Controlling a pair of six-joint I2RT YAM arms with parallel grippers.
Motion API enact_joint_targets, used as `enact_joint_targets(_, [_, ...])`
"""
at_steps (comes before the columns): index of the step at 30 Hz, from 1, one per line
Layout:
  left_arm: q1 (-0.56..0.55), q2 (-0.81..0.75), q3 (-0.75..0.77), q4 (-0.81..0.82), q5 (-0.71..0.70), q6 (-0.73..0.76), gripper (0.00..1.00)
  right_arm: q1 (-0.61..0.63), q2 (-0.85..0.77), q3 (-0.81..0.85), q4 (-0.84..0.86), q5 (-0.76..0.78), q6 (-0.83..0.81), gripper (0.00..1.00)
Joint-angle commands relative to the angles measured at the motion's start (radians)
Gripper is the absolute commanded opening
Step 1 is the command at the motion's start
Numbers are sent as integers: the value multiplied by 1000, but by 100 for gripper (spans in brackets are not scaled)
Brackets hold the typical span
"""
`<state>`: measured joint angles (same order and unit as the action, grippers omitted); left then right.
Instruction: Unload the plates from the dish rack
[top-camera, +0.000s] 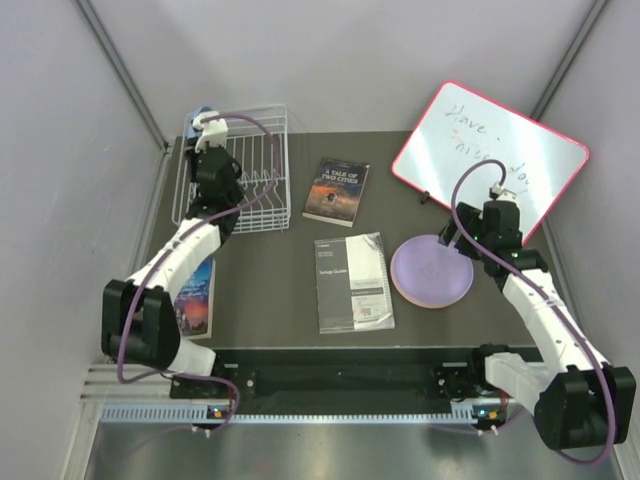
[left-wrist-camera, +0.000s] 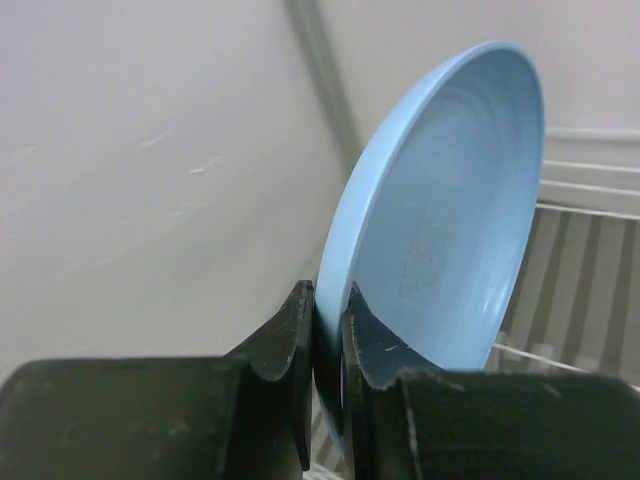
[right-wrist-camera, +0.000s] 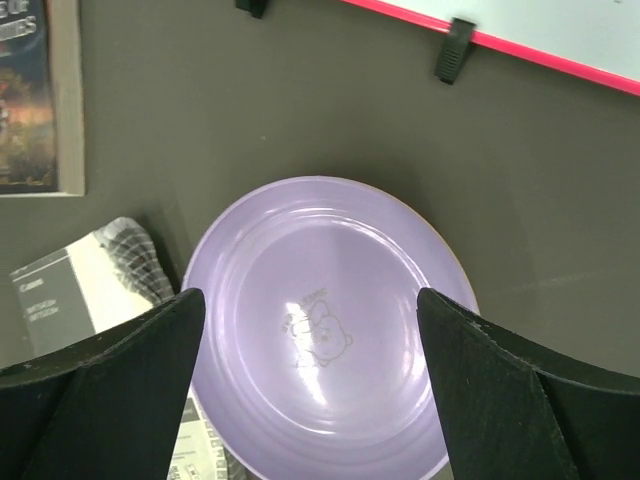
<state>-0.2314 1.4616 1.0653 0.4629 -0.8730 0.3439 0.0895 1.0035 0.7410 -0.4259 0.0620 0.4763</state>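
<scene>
- Left fingers (left-wrist-camera: 290, 340) pinched the lower rim of the blue plate (left-wrist-camera: 450, 230), which was held up on edge above the dish rack's (top-camera: 262, 165) far-left corner.
- Right fingers (right-wrist-camera: 130, 370) were spread, holding nothing, above the lavender plate (right-wrist-camera: 320, 330) lying flat on the worktop (right-wrist-camera: 250, 120).
- Judged: the plastic was light, stiff, glossy and probably slippery; a deep rim pinch suited it.

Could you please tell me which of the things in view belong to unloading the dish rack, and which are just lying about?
Part of the job:
dish rack
blue plate, pinched by the left gripper
lavender plate, under the open right gripper

Lying about:
whiteboard
novel
setup guide
book beside the left arm
</scene>
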Motion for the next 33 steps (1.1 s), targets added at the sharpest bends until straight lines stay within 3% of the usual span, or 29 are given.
enact_joint_targets(1, [-39,-112,90,-266,265,-401,0,-7,-5,67,117,-143,-28,87])
enact_joint_targets(2, [-39,-122,85,-308,407,-522,0,-7,-3,73,165,-177,-31,87])
enact_joint_targets(6, [-48,-149,24,-280,752,-752,0,-5,44,96,285,-344,-9,87])
enact_joint_targets(13, [-92,-84,-42,-161,1006,-923,0,42,135,98,564,-534,133,87])
enact_joint_targets(28, [-215,28,-64,-15,1192,-1085,0,170,293,135,691,-516,153,86])
enact_joint_targets(29, [-221,35,-62,-12,1197,-1086,0,170,297,136,691,-513,151,83])
enact_joint_targets(30, [-230,37,-62,-12,1198,-1086,0,171,308,136,691,-513,151,74])
enact_joint_targets(31, [-233,39,-64,-12,1200,-1086,0,173,311,138,685,-508,148,53])
enact_joint_targets(32, [-233,37,-67,-12,1200,-1086,0,171,313,136,678,-505,145,42])
enact_joint_targets(33, [-233,36,-71,-12,1197,-1085,0,171,304,135,665,-499,136,24])
